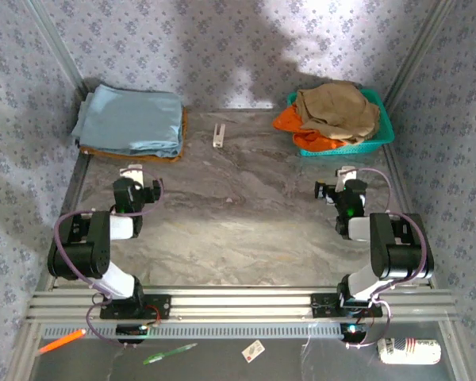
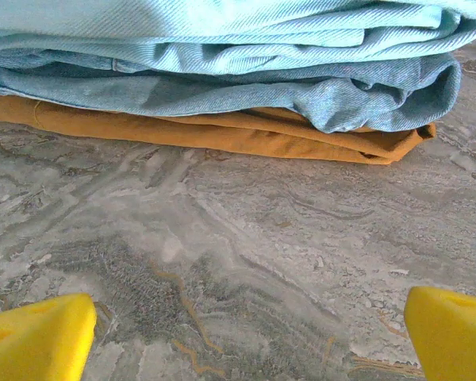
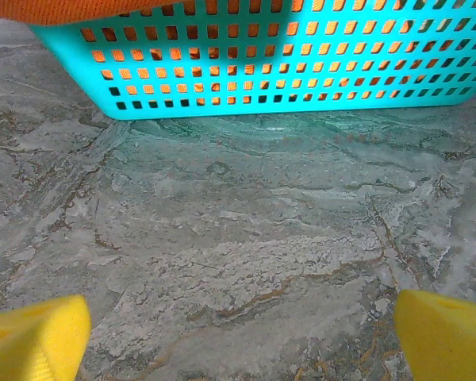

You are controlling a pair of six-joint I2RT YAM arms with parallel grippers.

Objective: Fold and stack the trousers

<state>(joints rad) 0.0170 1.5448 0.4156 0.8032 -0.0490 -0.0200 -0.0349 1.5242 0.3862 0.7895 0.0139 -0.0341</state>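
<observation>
Crowning the basket (image 1: 346, 148) overhead, trousers (image 1: 337, 111); wrist-level, left gripper (image 2: 246, 337) and right gripper (image 3: 239, 337) spread apart.

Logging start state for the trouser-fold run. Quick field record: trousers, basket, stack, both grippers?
basket: teal, far right of the table
trousers: tan, crumpled, in the basket atop the orange garment
folded stack: light blue over brown, far left
left gripper: open, empty, facing the folded stack
right gripper: open, empty, facing the basket
progress: trousers untouched
</observation>
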